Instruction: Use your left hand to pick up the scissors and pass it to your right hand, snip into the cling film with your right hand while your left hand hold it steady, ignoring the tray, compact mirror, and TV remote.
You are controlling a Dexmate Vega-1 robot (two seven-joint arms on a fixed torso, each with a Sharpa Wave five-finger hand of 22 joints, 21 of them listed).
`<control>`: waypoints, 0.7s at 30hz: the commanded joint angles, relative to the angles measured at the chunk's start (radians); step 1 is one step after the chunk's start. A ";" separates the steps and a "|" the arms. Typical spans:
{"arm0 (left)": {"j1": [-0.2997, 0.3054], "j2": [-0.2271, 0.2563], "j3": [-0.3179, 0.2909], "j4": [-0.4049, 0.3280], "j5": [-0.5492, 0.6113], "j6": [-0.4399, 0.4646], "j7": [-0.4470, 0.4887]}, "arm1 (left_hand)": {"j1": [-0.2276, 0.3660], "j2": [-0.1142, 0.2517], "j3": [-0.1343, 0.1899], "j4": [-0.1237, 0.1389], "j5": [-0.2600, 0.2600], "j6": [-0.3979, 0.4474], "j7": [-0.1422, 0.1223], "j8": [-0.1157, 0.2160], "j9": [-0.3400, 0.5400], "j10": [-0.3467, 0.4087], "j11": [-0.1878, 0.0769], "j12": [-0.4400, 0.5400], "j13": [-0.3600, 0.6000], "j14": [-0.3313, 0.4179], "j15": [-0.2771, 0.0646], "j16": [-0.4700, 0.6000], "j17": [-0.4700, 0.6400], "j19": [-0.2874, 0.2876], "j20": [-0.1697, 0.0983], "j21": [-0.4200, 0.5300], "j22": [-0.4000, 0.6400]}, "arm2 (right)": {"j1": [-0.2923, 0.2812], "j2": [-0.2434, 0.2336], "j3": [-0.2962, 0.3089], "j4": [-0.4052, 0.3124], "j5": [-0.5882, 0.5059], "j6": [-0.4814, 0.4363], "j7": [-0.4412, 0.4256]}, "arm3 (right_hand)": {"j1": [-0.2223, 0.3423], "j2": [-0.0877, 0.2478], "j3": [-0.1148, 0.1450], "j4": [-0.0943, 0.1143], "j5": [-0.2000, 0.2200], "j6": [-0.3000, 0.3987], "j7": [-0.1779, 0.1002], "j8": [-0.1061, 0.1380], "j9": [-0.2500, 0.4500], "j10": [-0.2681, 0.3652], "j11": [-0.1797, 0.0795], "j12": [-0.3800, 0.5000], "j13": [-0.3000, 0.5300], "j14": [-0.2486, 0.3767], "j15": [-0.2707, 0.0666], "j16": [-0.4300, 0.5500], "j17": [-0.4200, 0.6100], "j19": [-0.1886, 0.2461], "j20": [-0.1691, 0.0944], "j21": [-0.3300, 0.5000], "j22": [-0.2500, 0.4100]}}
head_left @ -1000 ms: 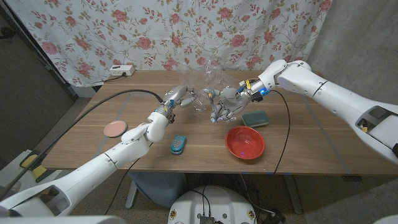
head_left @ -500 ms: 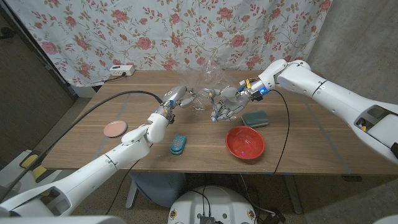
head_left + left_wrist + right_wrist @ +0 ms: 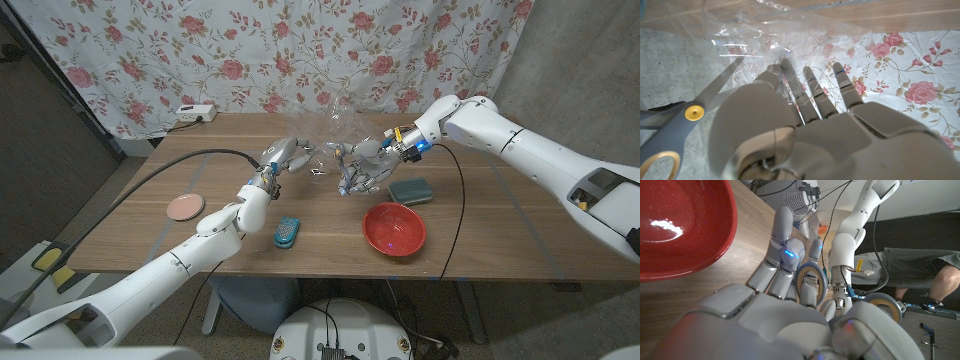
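Scissors at the film, ready to snip.
My right robot hand [image 3: 362, 172] grips the scissors [image 3: 687, 114] through their loops, blades at the cling film [image 3: 790, 37], which my left robot hand [image 3: 281, 156] pinches taut above the table [image 3: 480, 215] for cutting.

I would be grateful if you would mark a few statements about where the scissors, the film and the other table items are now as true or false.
1. The right hand holds the scissors. True.
2. The left hand holds the cling film. True.
3. The red tray lies on the robot's left side of the table. False: it lies on the robot's right side, near the front edge.
4. The scissor blades point at the film in the left wrist view. True.
5. The pink compact mirror sits between the two hands. False: it lies far out on the robot's left side.
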 commanded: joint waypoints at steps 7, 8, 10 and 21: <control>-0.013 -0.009 0.011 0.023 0.001 -0.020 0.003 | 0.006 -0.008 0.000 -0.006 0.005 0.009 0.000 0.005 0.003 0.006 -0.001 -0.008 0.002 0.031 -0.025 -0.007 0.008 0.007 -0.003 -0.001 0.006 | -0.006 -0.005 0.008 -0.006 0.006 -0.002 -0.009 | 0.020 0.008 0.002 -0.006 -0.007 0.022 0.009 -0.005 0.006 0.420 -0.211 0.027 0.005 -0.001 -0.084 -0.009 0.002 -0.005 -0.057 0.005 -0.002; -0.013 -0.010 0.011 0.024 0.002 -0.022 0.004 | 0.006 -0.007 0.000 -0.006 0.005 0.009 0.000 0.005 0.003 0.006 -0.001 -0.008 0.002 0.031 -0.025 -0.007 0.008 0.008 -0.003 -0.001 0.006 | -0.005 -0.004 0.006 -0.004 0.006 -0.002 -0.006 | 0.027 0.012 0.005 -0.008 -0.007 0.021 0.009 -0.005 0.009 0.423 -0.213 0.024 -0.001 -0.001 -0.084 -0.009 0.004 -0.005 -0.057 0.006 -0.003; -0.014 -0.010 0.011 0.025 0.002 -0.024 0.005 | 0.005 -0.007 0.001 -0.006 0.006 0.009 0.001 0.005 0.003 0.006 -0.001 -0.009 0.002 0.030 -0.024 -0.009 0.008 0.007 -0.003 -0.001 0.006 | -0.003 -0.003 0.004 -0.004 0.002 -0.004 -0.006 | 0.037 0.016 0.007 -0.011 -0.008 0.021 0.007 -0.005 0.010 0.424 -0.210 0.022 -0.003 0.003 -0.083 -0.013 0.000 -0.006 -0.056 0.007 -0.002; -0.015 -0.007 0.008 0.029 0.000 -0.032 0.007 | 0.005 -0.007 0.000 -0.006 0.006 0.007 -0.001 0.004 0.002 0.007 -0.001 -0.011 0.003 0.032 -0.024 -0.010 0.011 0.006 -0.006 -0.002 0.006 | 0.006 0.018 -0.008 0.017 -0.005 0.008 0.005 | 0.089 0.034 0.014 -0.023 -0.016 0.026 0.005 -0.011 0.012 0.426 -0.218 0.021 0.001 0.004 -0.085 -0.025 -0.002 -0.004 -0.058 0.010 -0.009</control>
